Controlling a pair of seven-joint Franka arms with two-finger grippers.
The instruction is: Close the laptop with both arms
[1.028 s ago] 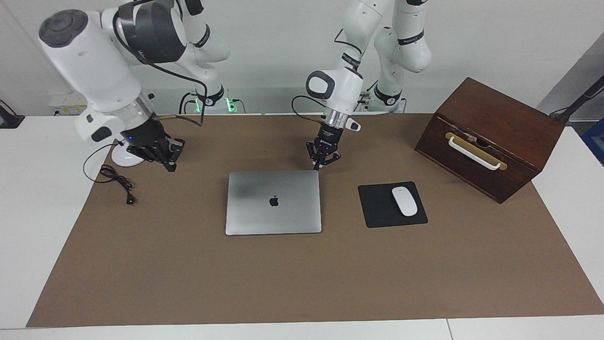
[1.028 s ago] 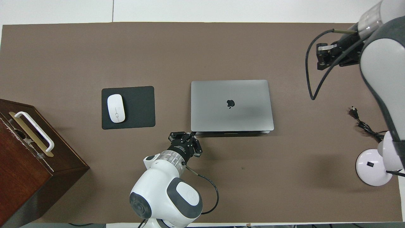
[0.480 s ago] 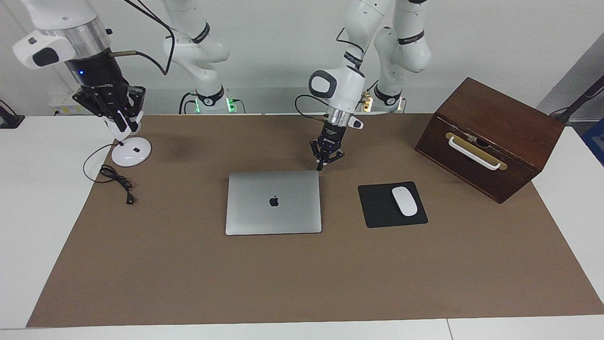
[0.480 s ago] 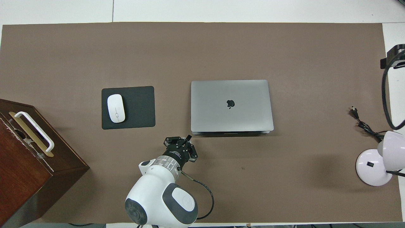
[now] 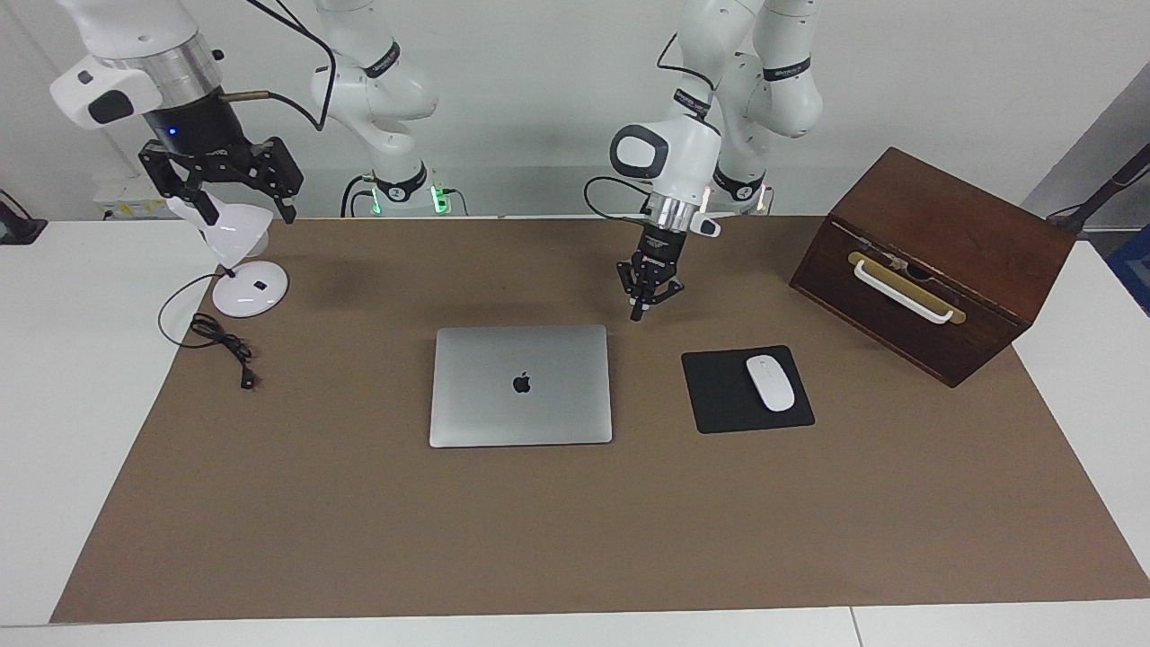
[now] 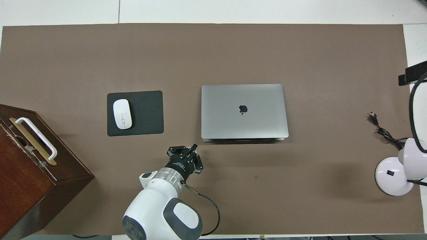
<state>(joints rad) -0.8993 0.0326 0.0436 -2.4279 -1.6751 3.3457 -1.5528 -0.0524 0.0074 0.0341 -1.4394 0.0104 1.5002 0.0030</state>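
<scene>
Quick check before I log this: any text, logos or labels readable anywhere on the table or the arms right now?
No readable words or numbers.
Apple logo, a sign only: on the lid of the closed laptop.
Black bands with white lettering on the arms: too small to read.

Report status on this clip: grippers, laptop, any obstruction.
Left gripper shut, over the mat beside the laptop. Right gripper open, up over the desk lamp. Laptop lid down flat. Nothing on the laptop.
</scene>
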